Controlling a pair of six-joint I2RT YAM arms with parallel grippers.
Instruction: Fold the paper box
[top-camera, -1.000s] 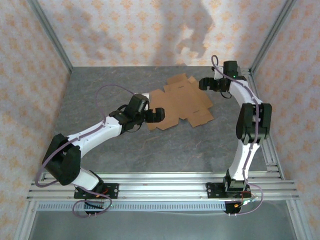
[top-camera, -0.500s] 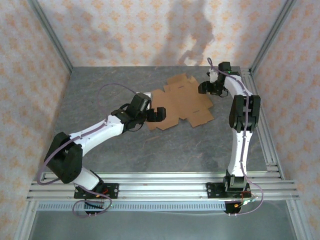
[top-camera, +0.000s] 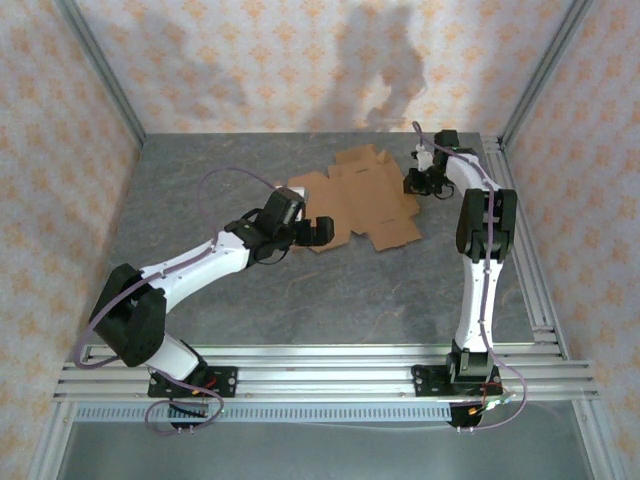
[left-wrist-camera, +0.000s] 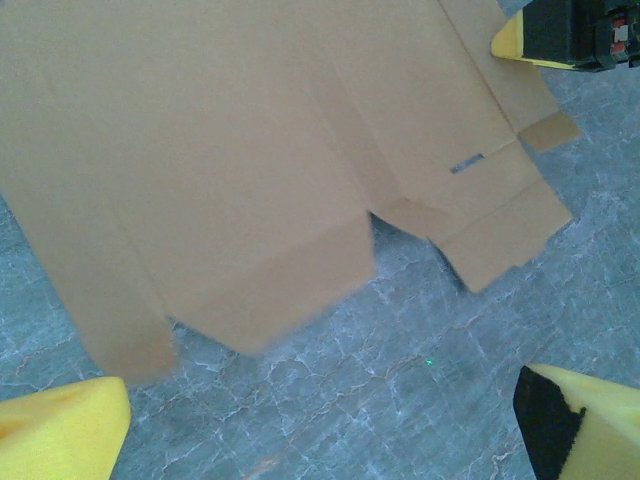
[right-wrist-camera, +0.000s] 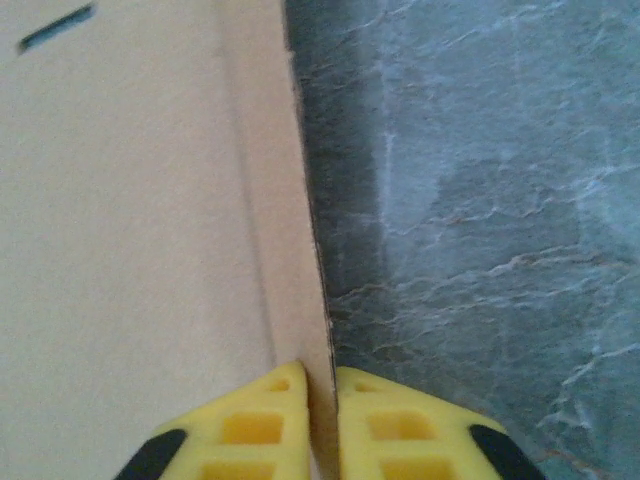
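grey marbled table (top-camera: 300, 300), flat paper box (top-camera: 360, 200), right jaws pinching its edge, left jaws open at its near edge

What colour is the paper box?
The paper box is plain light brown cardboard. It shows best in the left wrist view.

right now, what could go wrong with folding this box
1. The right claw pinches only the thin right edge of the paper box, so a pull may let it slip out or tear the flap.
2. The left claw is open by the near-left flaps and pins nothing, so the flat sheet could slide across the table instead of creasing.
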